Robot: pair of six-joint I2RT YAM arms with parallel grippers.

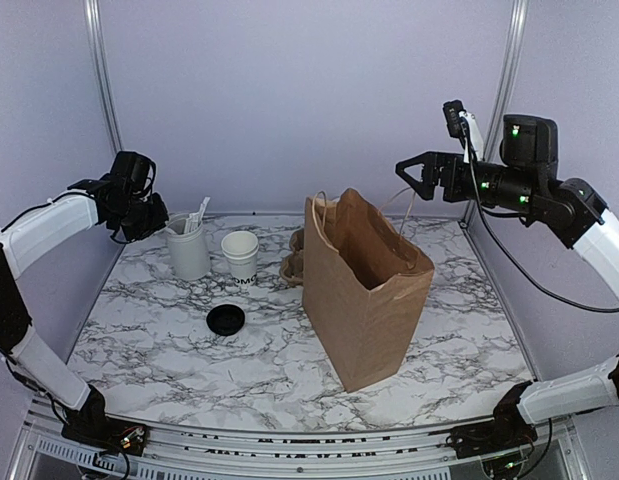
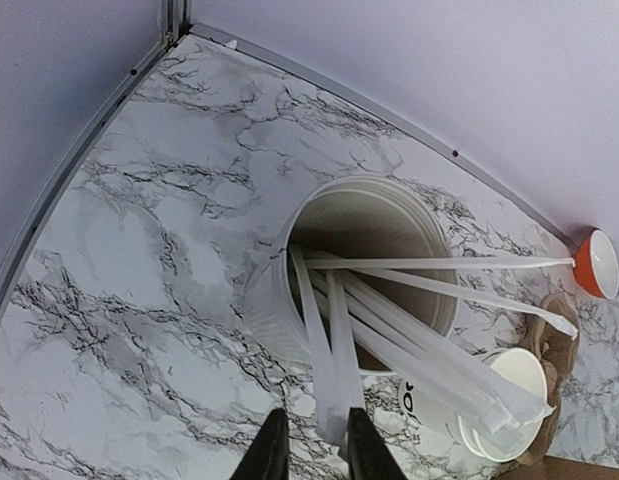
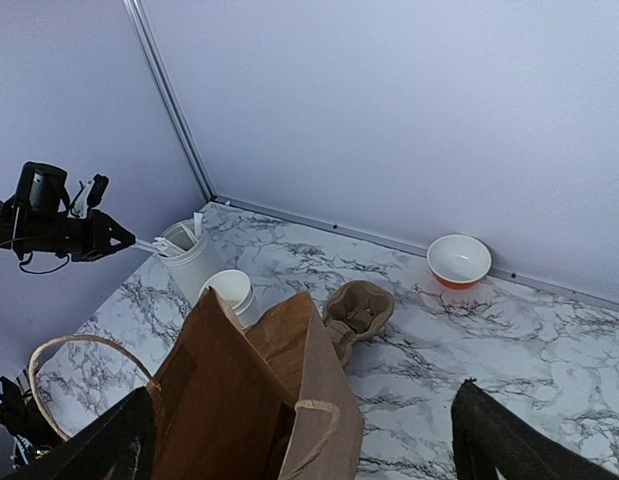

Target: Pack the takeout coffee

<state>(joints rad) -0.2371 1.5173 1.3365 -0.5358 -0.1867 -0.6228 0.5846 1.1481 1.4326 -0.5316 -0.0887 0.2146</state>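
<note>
The takeout coffee cup stands lidless on the marble table, right of the white tumbler. It also shows in the left wrist view and the right wrist view. Its black lid lies flat in front of it. My left gripper is at the tumbler's left rim. Its jaws stand narrowly apart around the end of a wrapped cutlery piece, with a gap on the left side. My right gripper hangs wide open high above the brown paper bag.
The open bag stands upright mid-table. A brown pulp cup carrier lies behind it, and an orange bowl sits near the back wall. Several wrapped cutlery pieces stick out of the tumbler.
</note>
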